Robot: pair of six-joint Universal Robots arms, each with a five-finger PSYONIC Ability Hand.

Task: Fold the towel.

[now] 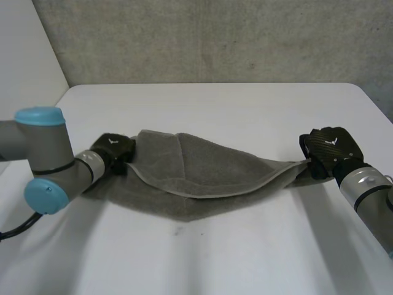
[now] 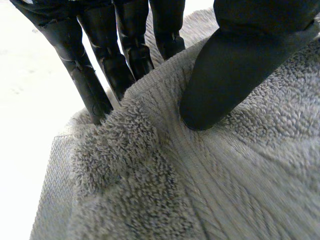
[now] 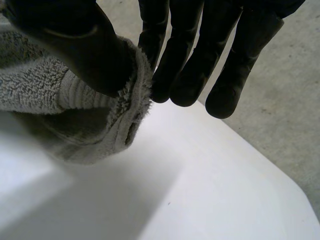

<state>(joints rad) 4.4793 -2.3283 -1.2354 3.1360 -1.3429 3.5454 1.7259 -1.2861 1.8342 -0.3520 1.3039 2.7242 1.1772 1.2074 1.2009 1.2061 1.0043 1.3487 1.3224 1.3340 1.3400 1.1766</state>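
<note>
L arm (image 1: 43, 161) and R arm (image 1: 368, 190) come in at the near sides of the table (image 1: 215, 258). Btwn them the grey towel (image 1: 202, 178) is stretched hand to hand, doubled over w/ the top layer's hem (image 1: 184, 192) showing; its middle lies on the table. L hand (image 1: 115, 149) pinches the towel's left end: thumb (image 2: 225, 75) pressed on the pile, fingers (image 2: 100, 70) behind the edge. R hand (image 1: 330, 149) pinches the right end, off the table, thumb one side, near-straight fingers (image 3: 190, 65) the other. Beyond: table's far edge, then grey wall (image 1: 215, 37).
</note>
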